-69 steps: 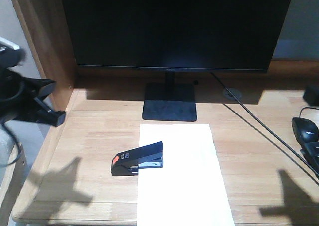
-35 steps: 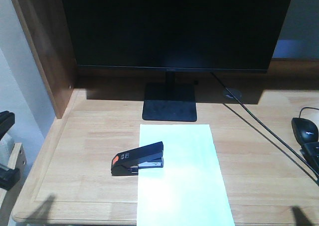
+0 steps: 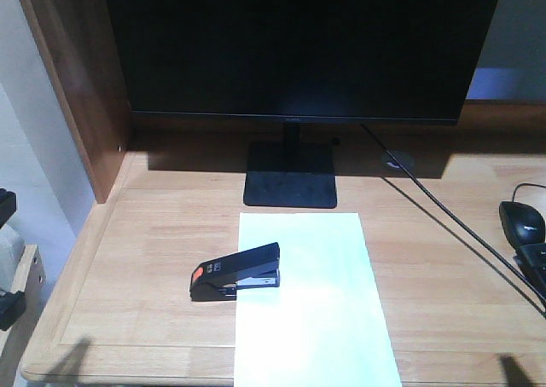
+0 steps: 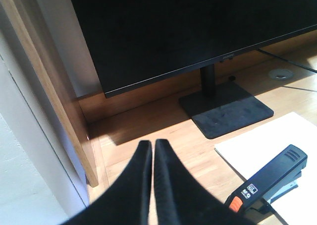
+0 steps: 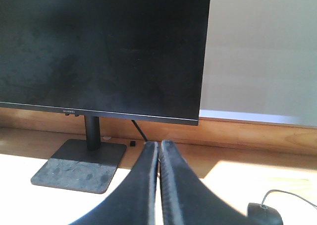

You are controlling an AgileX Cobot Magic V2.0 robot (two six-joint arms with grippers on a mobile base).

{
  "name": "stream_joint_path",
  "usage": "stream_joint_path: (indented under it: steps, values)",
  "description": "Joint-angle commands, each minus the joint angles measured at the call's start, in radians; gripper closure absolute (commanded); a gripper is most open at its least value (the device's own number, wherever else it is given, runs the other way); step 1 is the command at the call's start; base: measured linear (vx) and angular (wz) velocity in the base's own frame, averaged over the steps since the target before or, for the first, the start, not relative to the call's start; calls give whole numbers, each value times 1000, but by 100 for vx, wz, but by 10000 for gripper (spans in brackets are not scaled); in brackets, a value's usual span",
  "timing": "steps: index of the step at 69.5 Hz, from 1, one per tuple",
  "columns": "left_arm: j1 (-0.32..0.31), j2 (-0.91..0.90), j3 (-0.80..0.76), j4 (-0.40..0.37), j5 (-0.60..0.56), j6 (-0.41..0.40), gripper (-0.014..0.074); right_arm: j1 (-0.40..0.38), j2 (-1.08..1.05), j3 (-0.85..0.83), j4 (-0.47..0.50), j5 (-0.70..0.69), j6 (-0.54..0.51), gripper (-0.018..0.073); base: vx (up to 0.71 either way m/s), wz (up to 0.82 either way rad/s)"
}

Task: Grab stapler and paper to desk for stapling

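Landmark: the monitor stand (image 3: 290, 175), a dark square foot at the back middle of the desk (image 3: 145, 259).

Paper (image 3: 307, 297): lies flat on the desk directly in front of the monitor stand, long side running toward the front edge, near end reaching or passing that edge. Sheet looks squared to the stand, which would suit stapling at a corner or side.

Stapler (image 3: 236, 272): in front of the stand and slightly to its left in the front view, astride the paper's left edge. Black nose over the sheet, orange-red end out on bare wood. Top arm tilted up; the left edge of the sheet appears to sit in its mouth, though the contact is too small to confirm. Judgement: both items are delivered and set for the staple; what remains, if anything, is pressing the arm down.

Left gripper (image 4: 148, 153): fingers pressed together, nothing between them, pulled back left of the stand, stapler (image 4: 270, 183) to its right and well apart.

Right gripper (image 5: 158, 155): fingers likewise closed with only a hairline gap, empty, aimed at the wall right of the stand. A mouse (image 3: 522, 222) sits far right of the stand.

No containers in view.
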Motion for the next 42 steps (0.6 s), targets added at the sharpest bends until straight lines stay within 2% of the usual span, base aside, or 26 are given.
stream_joint_path:
  steps: [1, 42]
  values:
    - [-3, -5, -29, 0, -74, -8, 603, -8, 2, -27, -15, -10, -4, 569, 0, 0]
    - [-3, -4, -26, -1, -74, -8, 603, -8, 2, -27, -16, -10, -4, 569, 0, 0]
